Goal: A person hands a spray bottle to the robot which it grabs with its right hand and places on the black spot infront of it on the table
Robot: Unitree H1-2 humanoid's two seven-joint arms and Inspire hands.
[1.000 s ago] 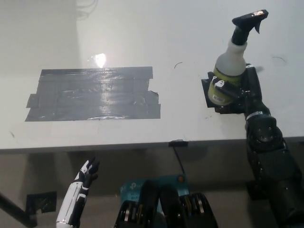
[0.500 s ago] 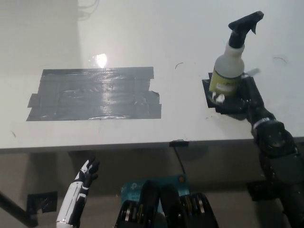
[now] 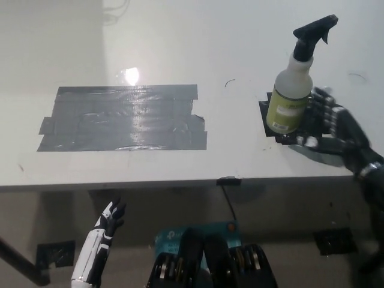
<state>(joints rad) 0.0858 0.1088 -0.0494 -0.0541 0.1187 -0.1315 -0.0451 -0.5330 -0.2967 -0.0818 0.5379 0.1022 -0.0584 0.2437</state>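
The black right hand [image 3: 329,127] is open, fingers spread, just beside the spray bottle [image 3: 292,96]. The bottle stands upright on the small black spot [image 3: 269,120] on the table [image 3: 180,54].

The white left hand [image 3: 111,217] hangs low, below the table edge, fingers apart.

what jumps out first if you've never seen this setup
The spray bottle with its black trigger head stands upright on the small black spot at the table's right, the black right hand open just beside it. A large grey tape patch fills the table's left; the white left hand rests below the table edge.
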